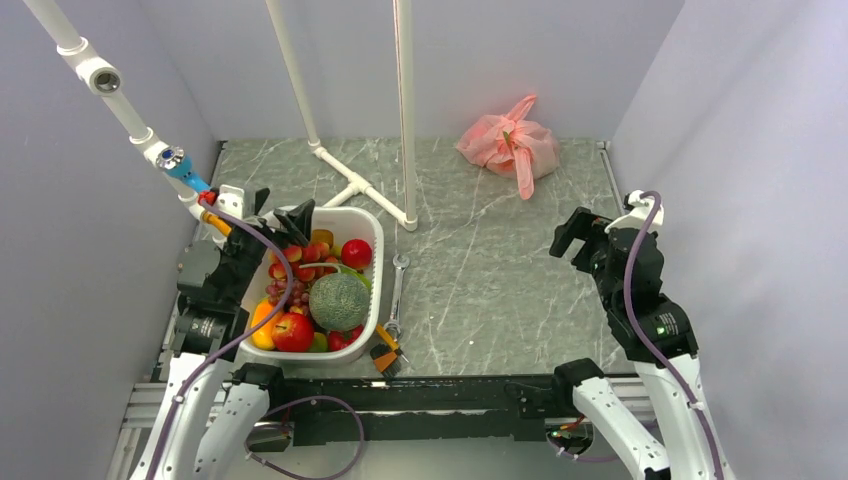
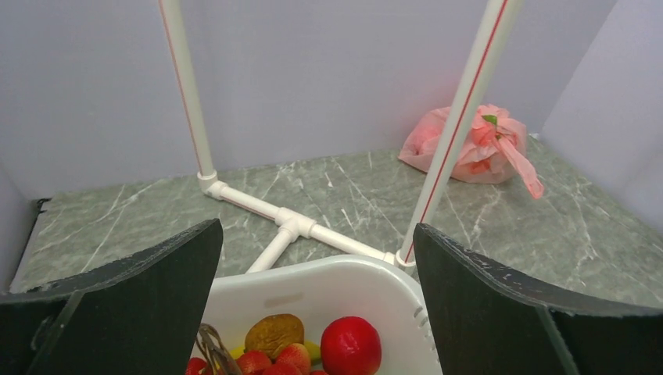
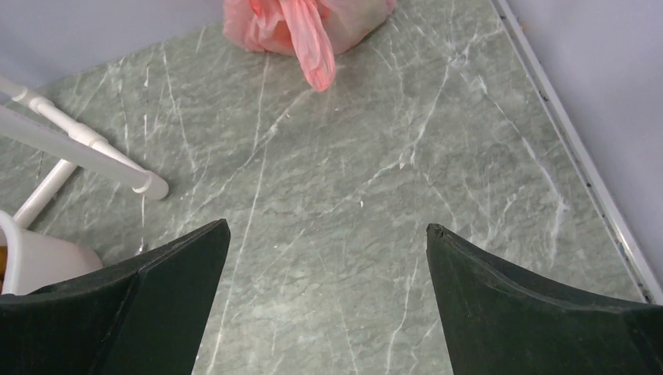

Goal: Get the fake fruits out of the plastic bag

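Note:
The pink plastic bag (image 1: 508,146) lies closed and bunched at the far right of the marble table, its handles knotted. It also shows in the left wrist view (image 2: 469,145) and at the top of the right wrist view (image 3: 313,19). The fake fruits are hidden inside it; only a small green leaf shows at the knot. My left gripper (image 1: 283,212) is open and empty above the white basket, far from the bag; in its own view (image 2: 317,226) the fingers are wide apart. My right gripper (image 1: 575,234) is open and empty over bare table (image 3: 328,226), well short of the bag.
A white basket (image 1: 372,232) at near left holds a netted melon (image 1: 338,302), grapes, strawberries and other fruit. A white pipe frame (image 1: 365,190) stands behind it. A wrench (image 1: 397,290) and an orange-handled tool (image 1: 385,352) lie beside the basket.

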Controlling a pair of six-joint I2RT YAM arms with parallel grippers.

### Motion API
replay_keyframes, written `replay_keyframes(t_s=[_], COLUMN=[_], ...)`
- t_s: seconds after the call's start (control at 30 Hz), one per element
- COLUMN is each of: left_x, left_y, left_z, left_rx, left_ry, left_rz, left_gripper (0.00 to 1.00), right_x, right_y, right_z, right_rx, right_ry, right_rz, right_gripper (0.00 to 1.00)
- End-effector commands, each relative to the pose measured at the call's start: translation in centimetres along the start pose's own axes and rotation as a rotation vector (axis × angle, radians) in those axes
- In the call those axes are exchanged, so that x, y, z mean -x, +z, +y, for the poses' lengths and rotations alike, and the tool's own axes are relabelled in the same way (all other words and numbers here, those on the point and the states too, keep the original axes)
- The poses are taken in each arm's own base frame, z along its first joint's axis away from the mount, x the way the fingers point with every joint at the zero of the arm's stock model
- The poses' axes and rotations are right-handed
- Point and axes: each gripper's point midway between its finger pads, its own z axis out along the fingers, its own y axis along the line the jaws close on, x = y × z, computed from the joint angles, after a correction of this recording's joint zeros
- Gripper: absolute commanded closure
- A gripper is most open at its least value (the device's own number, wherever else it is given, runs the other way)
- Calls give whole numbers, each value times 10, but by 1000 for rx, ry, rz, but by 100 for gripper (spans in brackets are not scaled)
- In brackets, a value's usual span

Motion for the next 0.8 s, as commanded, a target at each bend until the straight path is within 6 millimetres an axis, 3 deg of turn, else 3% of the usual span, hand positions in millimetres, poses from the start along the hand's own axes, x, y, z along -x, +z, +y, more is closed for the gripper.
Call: replay_keyframes(t_s=[0.0,0.27,0.47,0.6,0.77], left_x=[29,28,26,26,28], left_y=[-1,-1,-1,-1,-5], left_z=[-22,-45,-61,-72,-77], left_rx=[-113,-247,-339,-402,-430], left_ry=[43,64,50,41,49], left_rz=[-109,-79,-68,-48,-54], left_gripper=[1,1,1,1,1], right_x=[-1,-40,-50,-51,-51], right_y=[9,41,71,102,160], right_z=[5,37,54,60,64], right_rx=[6,146,195,186,111], right_ry=[42,79,125,124,86], right_rz=[-6,98,78,47,56], right_gripper=[0,0,0,0,0])
